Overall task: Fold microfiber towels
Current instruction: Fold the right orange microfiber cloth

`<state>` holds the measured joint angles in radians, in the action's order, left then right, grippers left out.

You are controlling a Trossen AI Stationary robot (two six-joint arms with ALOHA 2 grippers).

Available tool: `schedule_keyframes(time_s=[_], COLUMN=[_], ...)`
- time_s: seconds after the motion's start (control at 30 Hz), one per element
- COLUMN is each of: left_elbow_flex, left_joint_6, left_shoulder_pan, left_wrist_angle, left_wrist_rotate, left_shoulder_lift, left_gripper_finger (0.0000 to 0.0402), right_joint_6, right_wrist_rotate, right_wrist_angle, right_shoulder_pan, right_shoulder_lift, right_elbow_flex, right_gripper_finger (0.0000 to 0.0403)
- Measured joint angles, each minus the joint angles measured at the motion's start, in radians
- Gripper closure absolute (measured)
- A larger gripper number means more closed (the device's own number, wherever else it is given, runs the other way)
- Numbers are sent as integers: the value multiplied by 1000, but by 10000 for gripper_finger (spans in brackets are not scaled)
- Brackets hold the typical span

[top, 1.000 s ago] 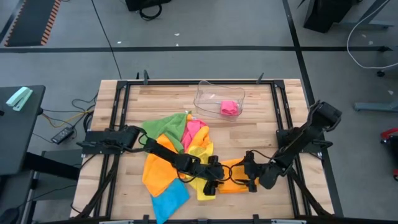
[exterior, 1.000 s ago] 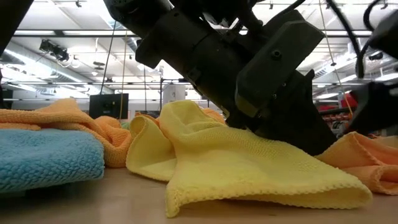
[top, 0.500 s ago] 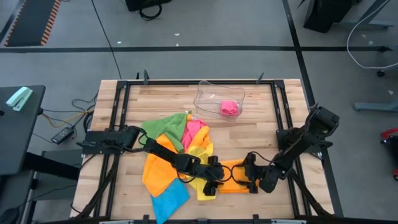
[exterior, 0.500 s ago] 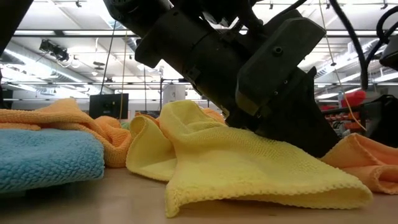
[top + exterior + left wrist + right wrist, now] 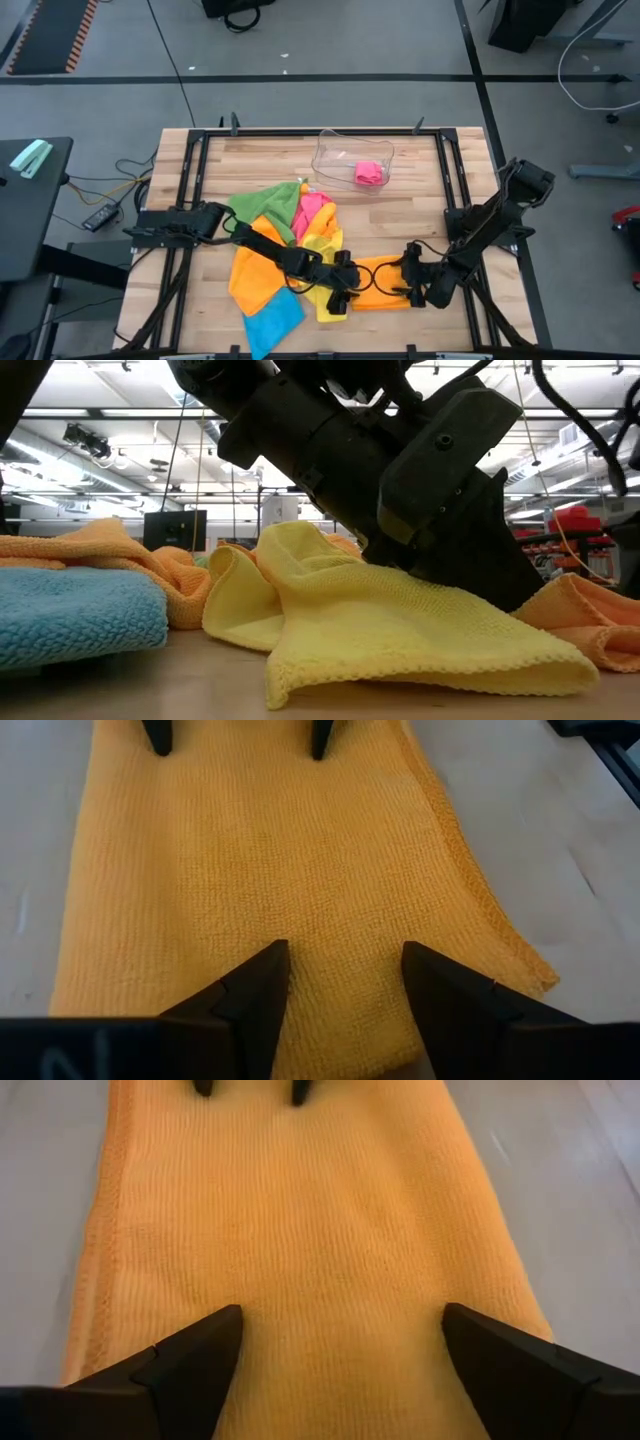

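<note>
My left gripper [image 5: 352,290] sits low in the middle of the overhead picture, at the left end of a flat orange towel [image 5: 380,296]. Its fingers [image 5: 255,990] are parted, nothing between them, tips just above the cloth. My right gripper [image 5: 410,285] faces it from the towel's right end, fingers [image 5: 200,1350] spread wide, also gripping nothing. Left of centre on the wooden table [image 5: 420,190] lies the heap: green towel [image 5: 262,203], pink towel [image 5: 312,207], yellow towel [image 5: 322,250], another orange towel [image 5: 250,275], blue towel [image 5: 272,320]. In the upper middle, a clear tray [image 5: 350,152] holds a folded pink cloth [image 5: 369,173].
</note>
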<state>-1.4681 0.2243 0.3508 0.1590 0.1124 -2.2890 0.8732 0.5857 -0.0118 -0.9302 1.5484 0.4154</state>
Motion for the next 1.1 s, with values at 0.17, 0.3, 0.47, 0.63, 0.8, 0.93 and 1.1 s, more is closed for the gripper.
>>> schedule_keyframes(time_s=[0.17, 0.3, 0.47, 0.63, 0.8, 0.93, 1.1], left_elbow_flex=[0, 0, 0, 1, 1, 2, 5], left_joint_6=[0, 0, -1, -1, -2, -18, -47], left_shoulder_pan=[0, 0, 0, 0, 0, 0, 1], left_wrist_angle=[1, 0, -1, 0, 0, -7, -39], left_wrist_rotate=[-2, -2, -2, -2, -3, -5, -8], left_shoulder_lift=[0, 0, 0, 0, 0, 6, 51], left_gripper_finger=[196, 191, 194, 201, 201, 199, 207], right_joint_6=[17, -25, -71, -185, -279, -296, -225], right_wrist_rotate=[-3, -53, -29, -16, 0, 3, -12], right_wrist_angle=[25, 87, 55, -57, -62, -6, 34], right_shoulder_pan=[-42, -33, -11, -7, -6, -6, -14], right_shoulder_lift=[-38, -135, -196, -121, 25, 89, 92], right_elbow_flex=[1, 14, 32, 92, 217, 285, 296], right_gripper_finger=[47, 47, 50, 63, 79, 85, 86])
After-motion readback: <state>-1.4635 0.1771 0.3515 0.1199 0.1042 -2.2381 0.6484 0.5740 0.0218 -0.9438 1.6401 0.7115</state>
